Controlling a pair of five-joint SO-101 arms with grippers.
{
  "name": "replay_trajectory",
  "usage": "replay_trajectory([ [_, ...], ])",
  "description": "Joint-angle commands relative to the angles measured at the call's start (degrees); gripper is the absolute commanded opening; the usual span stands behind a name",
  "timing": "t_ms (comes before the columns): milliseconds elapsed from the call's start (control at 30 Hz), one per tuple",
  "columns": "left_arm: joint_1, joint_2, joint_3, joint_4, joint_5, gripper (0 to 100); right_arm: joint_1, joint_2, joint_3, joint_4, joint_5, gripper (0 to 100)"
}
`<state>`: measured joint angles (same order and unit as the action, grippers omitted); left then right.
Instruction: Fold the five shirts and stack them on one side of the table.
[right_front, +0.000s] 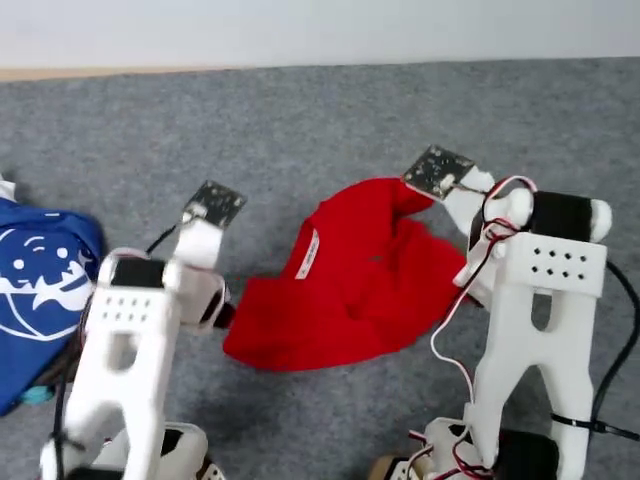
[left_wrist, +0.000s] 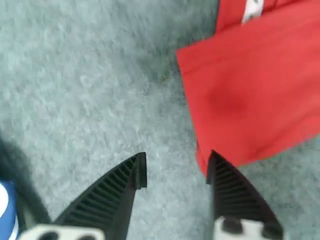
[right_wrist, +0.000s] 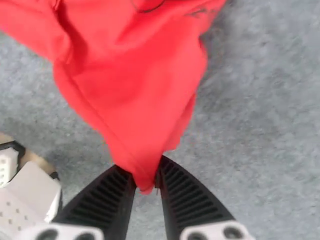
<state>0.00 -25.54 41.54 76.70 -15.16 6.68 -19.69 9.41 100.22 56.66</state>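
Nearby, blue shirt (right_front: 40, 290) on bench (right_front: 300, 130), well apart. Long axis of red shirt (right_front: 350, 290) arm to arm; right tool (right_wrist: 146, 182) clamped on it, left tool (left_wrist: 175, 172) jaws apart.

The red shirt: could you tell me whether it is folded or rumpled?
Rumpled: the red shirt lies bunched with uneven creases, one edge pinched in the right tool.

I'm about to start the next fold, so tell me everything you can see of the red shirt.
The red shirt is soft, matte cloth, crumpled and partly doubled over rather than flat, with a white label showing on it. It lies mid-table on the grey felt-like surface, between the two arms. The right gripper is shut on a bunched fold of its edge. The left gripper is open beside the opposite corner, not gripping it.
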Motion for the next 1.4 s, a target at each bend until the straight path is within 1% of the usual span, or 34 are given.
replay_trajectory([
  [0,0.88,8.09,-10.42,-1.05,-0.62,23,0.66,-2.15,1.05,1.36,0.35,1.1],
  [267,6.86,26.46,-23.52,-1.14,-0.62,23,0.66,-2.15,4.48,-1.36,0.26,1.2],
  [467,6.42,37.98,-31.52,-1.14,-0.62,23,0.66,-2.15,4.84,-2.07,0.26,1.3],
  [633,6.51,44.31,-35.82,-1.14,-0.35,23,0.66,-1.80,4.84,-2.33,0.26,1.3],
  [867,6.77,49.93,-37.58,-0.70,-0.18,23,0.66,-1.71,4.84,-2.42,0.26,1.4],
  [1000,6.95,50.73,-38.29,2.11,-0.18,23,0.66,-1.71,4.84,-2.42,0.26,1.4],
  [1200,11.25,50.81,-38.02,6.07,-0.18,22,0.57,-1.71,4.84,-2.42,0.26,1.4],
  [1367,15.38,50.90,-38.02,6.24,-0.18,18,0.48,-1.80,4.84,-2.42,0.26,1.4],
])
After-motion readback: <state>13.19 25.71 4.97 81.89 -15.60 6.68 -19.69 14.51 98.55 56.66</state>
